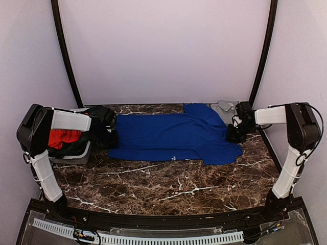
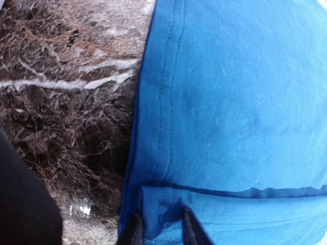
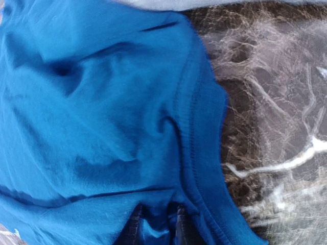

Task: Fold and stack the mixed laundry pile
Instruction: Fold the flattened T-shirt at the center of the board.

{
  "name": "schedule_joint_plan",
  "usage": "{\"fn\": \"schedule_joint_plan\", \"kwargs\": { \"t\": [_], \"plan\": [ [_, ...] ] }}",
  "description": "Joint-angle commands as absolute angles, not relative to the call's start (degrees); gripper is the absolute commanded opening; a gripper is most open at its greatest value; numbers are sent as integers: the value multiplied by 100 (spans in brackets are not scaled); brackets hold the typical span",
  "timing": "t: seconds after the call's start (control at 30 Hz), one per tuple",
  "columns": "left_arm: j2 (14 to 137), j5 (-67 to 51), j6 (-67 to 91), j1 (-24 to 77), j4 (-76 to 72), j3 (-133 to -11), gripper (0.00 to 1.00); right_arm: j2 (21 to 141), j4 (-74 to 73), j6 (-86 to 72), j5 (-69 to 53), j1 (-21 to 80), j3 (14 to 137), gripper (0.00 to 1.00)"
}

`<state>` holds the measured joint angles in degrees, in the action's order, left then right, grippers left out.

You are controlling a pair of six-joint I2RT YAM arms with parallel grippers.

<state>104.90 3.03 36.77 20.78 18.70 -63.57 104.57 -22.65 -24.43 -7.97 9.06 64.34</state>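
Blue T-shirt (image 1: 173, 137) lies flat across worktop (image 1: 153, 189) centre, 9 to 3 o'clock. Left fingers (image 2: 193, 232) narrowly spread, hem fold between them; right fingers (image 3: 134, 227) likewise at opposite end. Cloth light, limp, likely sags; pinch stitched hems at both ends.

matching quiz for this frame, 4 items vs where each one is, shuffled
Items:
1. blue T-shirt
2. red-orange garment
3. left gripper
4. right gripper

Places:
a. in the grey basket
b. at the shirt edge farthest from the basket
c. spread flat on the marble table
d. at the shirt edge nearest the basket

Pairs: 1-c, 2-a, 3-d, 4-b
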Motion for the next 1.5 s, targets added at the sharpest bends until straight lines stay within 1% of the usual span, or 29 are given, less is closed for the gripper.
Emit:
{"fn": "schedule_joint_plan", "kwargs": {
  "t": [0.0, 0.03, 0.07, 0.1, 0.13, 0.17, 0.2, 0.23, 0.3, 0.37, 0.4, 0.5, 0.57, 0.6, 0.67, 0.77, 0.9, 1.07, 1.3, 1.47],
  "plan": [
    [10181, 233, 3402, 2030, 2100, -6541, 39, 9862, -2491, -2338, -867, 749, 6642, 35],
    [9979, 280, 3366, 2030, 2127, -6568, 47, 9681, -2571, -2312, -863, 729, 6645, 39],
    [9867, 320, 3303, 2030, 2193, -6580, 51, 9495, -2657, -2285, -871, 709, 6626, 42],
    [9630, 396, 3251, 2030, 2226, -6593, 58, 9312, -2734, -2259, -914, 697, 6588, 44],
    [9513, 409, 3168, 2030, 2299, -6597, 61, 9116, -2806, -2225, -982, 695, 6504, 48],
    [9262, 476, 3135, 2030, 2332, -6595, 67, 8939, -2863, -2186, -1090, 692, 6415, 52],
    [9131, 477, 3027, 2030, 2367, -6589, 70, 8690, -2910, -2146, -1185, 692, 6302, 55],
    [8888, 428, 2968, 2035, 2374, -6558, 78, 8525, -2991, -2137, -1270, 694, 6192, 56],
    [8534, 22, 2801, 2051, 2259, -6422, 85, 8239, -3125, -2145, -1563, 694, 5937, 57],
    [8297, -632, 2708, 2160, 1827, -6216, 87, 8034, -3232, -2240, -1841, 694, 5642, 56],
    [8257, -956, 2714, 2364, 1540, -6180, 87, 7938, -3226, -2310, -2055, 694, 5462, 54],
    [8500, -1243, 2759, 3307, 893, -6272, 83, 7763, -3125, -2565, -2396, 711, 4951, 52],
    [8922, -1459, 2987, 3781, 470, -6489, 77, 7746, -3115, -2652, -2346, 711, 4717, 51],
    [9262, -1701, 3093, 3907, 279, -6639, 70, 7749, -3092, -2696, -2335, 712, 4633, 50],
    [9814, -1915, 3345, 4302, -156, -6962, 63, 7744, -3018, -2815, -2343, 712, 4442, 49],
    [10514, -1924, 3414, 4924, -306, -7576, 58, 7729, -3081, -2954, -2191, 712, 4316, 47],
    [11523, -2038, 3638, 5465, -567, -8211, 52, 7678, -2917, -3130, -1932, 711, 4078, 45],
    [12294, -2051, 3815, 5729, -691, -8869, 47, 8023, -2778, -3094, -1453, 708, 4086, 41],
    [13128, -2160, 4027, 5777, -755, -9448, 43, 8371, -2545, -3011, -1056, 710, 4117, 39],
    [13555, -2082, 4086, 5818, -539, -9819, 41, 8641, -2349, -2981, -1166, 703, 4176, 35]
  ]
}}
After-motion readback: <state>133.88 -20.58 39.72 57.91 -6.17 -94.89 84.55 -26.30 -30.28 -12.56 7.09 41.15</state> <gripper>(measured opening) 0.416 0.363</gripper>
